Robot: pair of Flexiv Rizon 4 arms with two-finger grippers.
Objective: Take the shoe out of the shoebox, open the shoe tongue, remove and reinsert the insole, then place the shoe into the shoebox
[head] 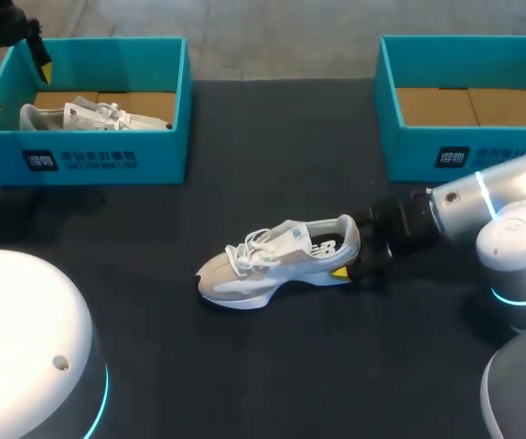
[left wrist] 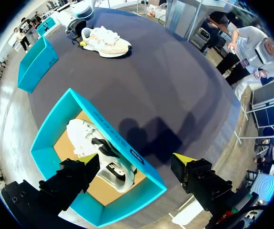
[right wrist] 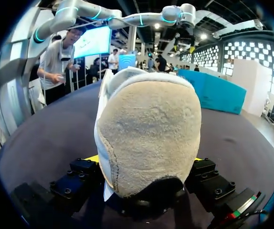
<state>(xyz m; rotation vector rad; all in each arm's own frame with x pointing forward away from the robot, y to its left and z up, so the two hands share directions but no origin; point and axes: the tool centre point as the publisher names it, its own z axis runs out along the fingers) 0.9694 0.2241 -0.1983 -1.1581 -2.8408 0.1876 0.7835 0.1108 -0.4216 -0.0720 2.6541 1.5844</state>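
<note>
Near the middle of the dark worktop [head: 272,366] stands the shoe [head: 276,265], upright on its sole. Its long side runs from 9 o'clock to 3 o'clock, with the toe toward 9 and the heel toward 3. The right gripper [head: 349,247] has its jaws closed on the heel from both sides. Most of their yellow tips are hidden behind the heel. Seen from the right wrist, the fuzzy heel fills the view and hides the rest of the shoe. I cannot see down inside the shoe.

Up at 10 o'clock, the left gripper [head: 16,80] hangs over the left shoebox [head: 107,155]. Its jaws are wide apart and hold nothing, and its arm is cut off at the corner. The other shoe [head: 93,114] lies in that box, its lower part hidden by the near wall. The right shoebox [head: 455,151] sits at 1 o'clock, cut off on its 3 o'clock side.
</note>
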